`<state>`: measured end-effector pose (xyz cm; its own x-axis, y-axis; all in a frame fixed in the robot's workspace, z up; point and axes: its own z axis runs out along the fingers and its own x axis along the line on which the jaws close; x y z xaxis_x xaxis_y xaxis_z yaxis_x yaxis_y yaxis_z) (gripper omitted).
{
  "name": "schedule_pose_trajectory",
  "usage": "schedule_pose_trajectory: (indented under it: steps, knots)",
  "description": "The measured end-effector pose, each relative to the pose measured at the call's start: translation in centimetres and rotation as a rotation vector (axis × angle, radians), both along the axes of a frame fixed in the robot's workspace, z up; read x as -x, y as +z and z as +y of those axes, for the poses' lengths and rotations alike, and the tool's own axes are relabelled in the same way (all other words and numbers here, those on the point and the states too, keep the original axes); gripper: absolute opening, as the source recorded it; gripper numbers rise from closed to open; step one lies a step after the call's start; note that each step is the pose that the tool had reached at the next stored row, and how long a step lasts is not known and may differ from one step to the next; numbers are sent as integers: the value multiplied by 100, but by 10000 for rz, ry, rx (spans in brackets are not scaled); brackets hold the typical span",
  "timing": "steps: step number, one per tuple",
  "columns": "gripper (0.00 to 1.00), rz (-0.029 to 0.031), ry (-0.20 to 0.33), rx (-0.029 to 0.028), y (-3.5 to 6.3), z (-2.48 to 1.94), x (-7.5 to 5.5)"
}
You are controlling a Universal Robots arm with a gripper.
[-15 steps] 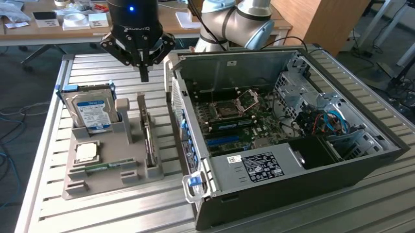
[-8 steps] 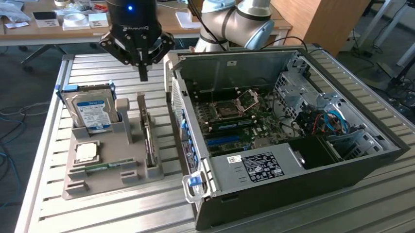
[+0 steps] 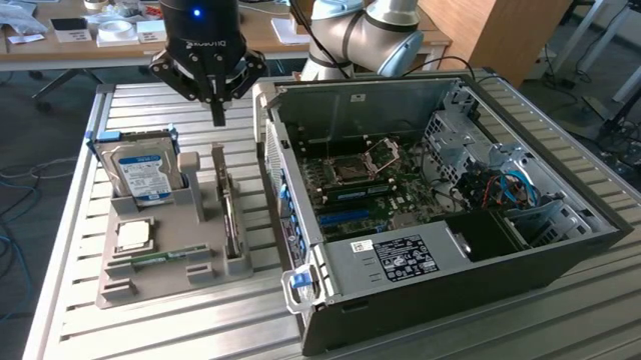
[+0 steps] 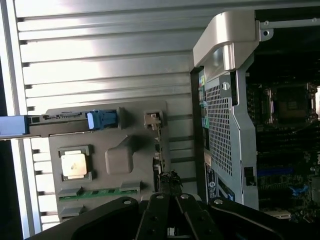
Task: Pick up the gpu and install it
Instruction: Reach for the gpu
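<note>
The gpu [image 3: 233, 221] stands on edge in a slot along the grey holder [image 3: 165, 289], on the side next to the computer case. In the wrist view the gpu [image 4: 157, 150] appears edge-on as a thin strip with a silver connector end. My black gripper [image 3: 218, 112] hangs above the holder's far end, well above the card, fingers shut together and holding nothing. In the wrist view the gripper [image 4: 169, 187] has its tips closed just over the card's edge.
The holder also carries a silver hard drive with a blue label [image 3: 145, 172], a processor chip [image 3: 132, 234] and a green memory stick [image 3: 161, 259]. The open computer case [image 3: 455, 259] lies at the exterior view's right, motherboard [image 3: 365, 184] exposed. A slatted metal table [image 3: 180, 330] bears everything.
</note>
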<state>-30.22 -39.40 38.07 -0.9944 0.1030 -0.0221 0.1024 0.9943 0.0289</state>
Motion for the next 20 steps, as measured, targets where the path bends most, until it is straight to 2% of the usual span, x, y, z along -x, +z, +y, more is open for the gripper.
schedule_pose_trajectory:
  steps: [6, 14, 20]
  knots:
    - [11, -1, -17, -1, -1, -142, 0]
    - [11, -1, -26, -1, -1, -367, 1]
    - [11, -2, -37, -1, -1, -483, 1]
